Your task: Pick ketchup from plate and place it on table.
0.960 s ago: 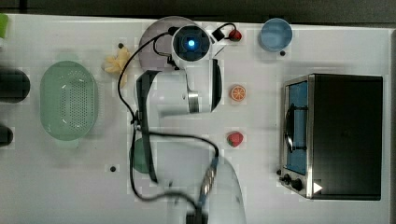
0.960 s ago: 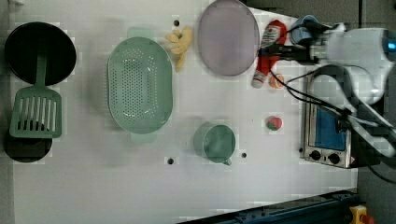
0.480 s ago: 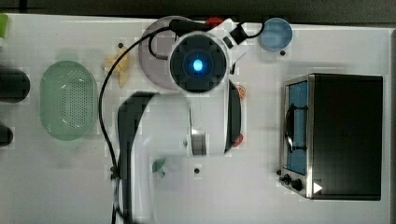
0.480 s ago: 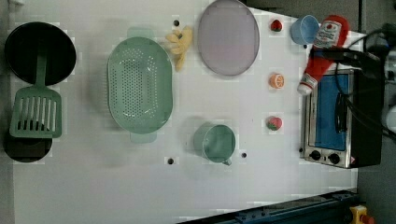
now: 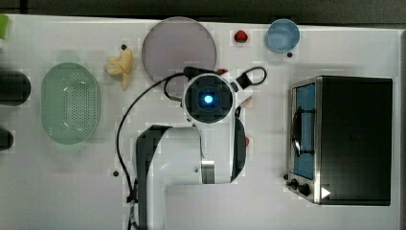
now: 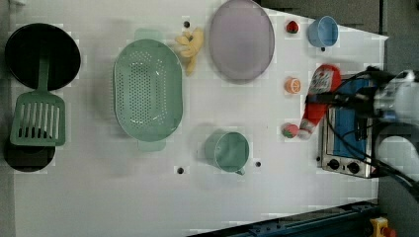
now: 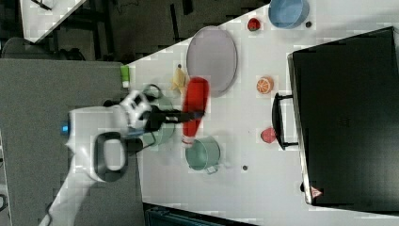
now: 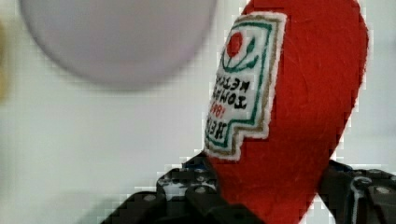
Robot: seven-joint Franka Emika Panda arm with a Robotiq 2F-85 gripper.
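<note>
From my remote station, I see the end effector (image 7: pixel 188 114) clamped around the ketchup (image 7: pixel 194 109), its dark fingers (image 8: pixel 196 196) pressing the red bottle from both sides just below the white label. In the right view the bottle hangs crosswise in the grip, lifted off the worktop (image 7: pixel 244 141), its white cap end pointing toward the green cup (image 7: pixel 203 154) and its broad end overlapping the rim of the plate (image 7: pixel 211 59) as seen from that camera. The left view puts the ketchup (image 6: pixel 320 98) off the plate (image 6: pixel 241 39), at the left view's right, between the orange slice (image 6: pixel 292 85) and the toaster oven (image 6: pixel 346 133), with its cap close to a small red strawberry piece (image 6: pixel 289 130). In the top view the arm's wrist (image 5: pixel 208 99) covers the bottle, just below the plate (image 5: pixel 179 48). The green perforated basket (image 5: pixel 71 103), the banana piece (image 5: pixel 122 64) and the blue bowl (image 5: pixel 283 35) sit well apart from the grip.
</note>
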